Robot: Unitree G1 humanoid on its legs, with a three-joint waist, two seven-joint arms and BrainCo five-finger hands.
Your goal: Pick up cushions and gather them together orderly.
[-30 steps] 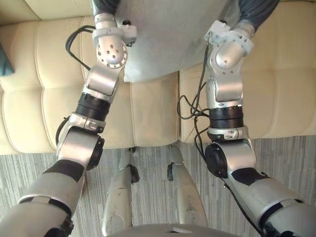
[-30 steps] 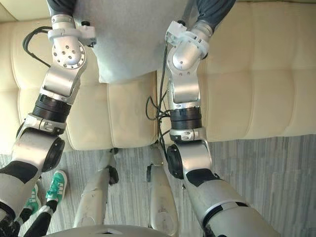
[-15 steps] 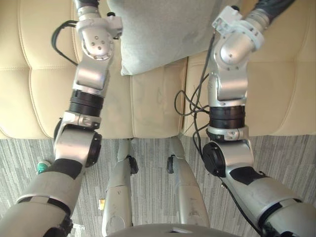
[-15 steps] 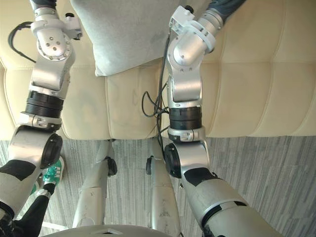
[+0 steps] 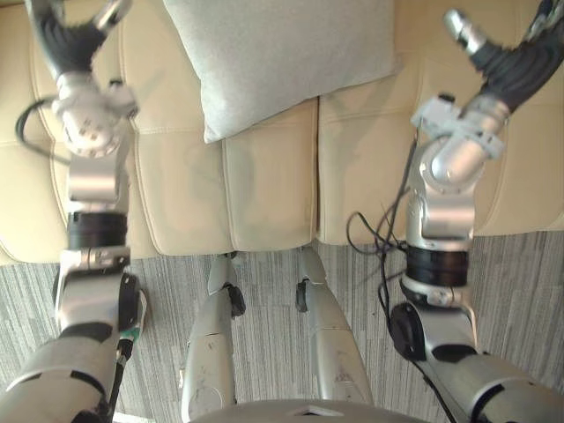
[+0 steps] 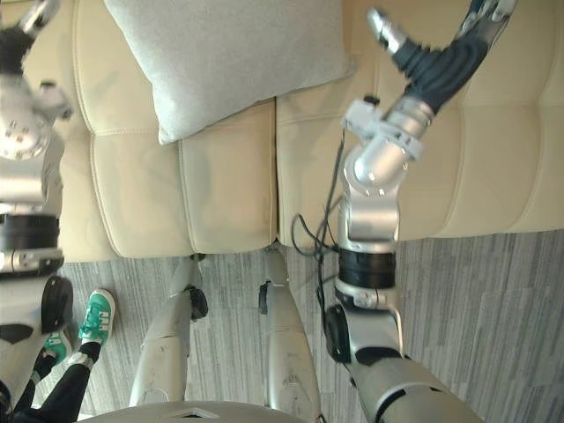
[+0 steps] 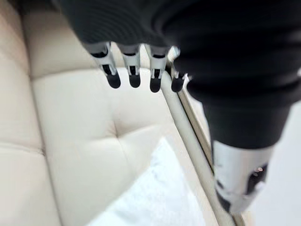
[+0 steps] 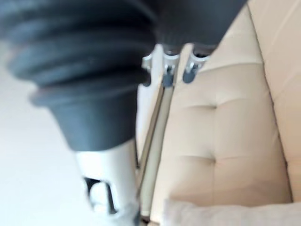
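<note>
The grey cushion [image 5: 282,62] had been released and was left on the cream sofa [image 5: 264,194] between the left hand [image 5: 66,44] and right hand [image 5: 508,63], which were drawn apart, fingers spread and empty. This placement was judged finished.

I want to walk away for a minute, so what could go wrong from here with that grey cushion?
The grey cushion lies askew across the sofa's seam, with the left hand and right hand open and off it; it may end up untidy. A person's shoe is by the robot's left side; a step could hit it.
</note>
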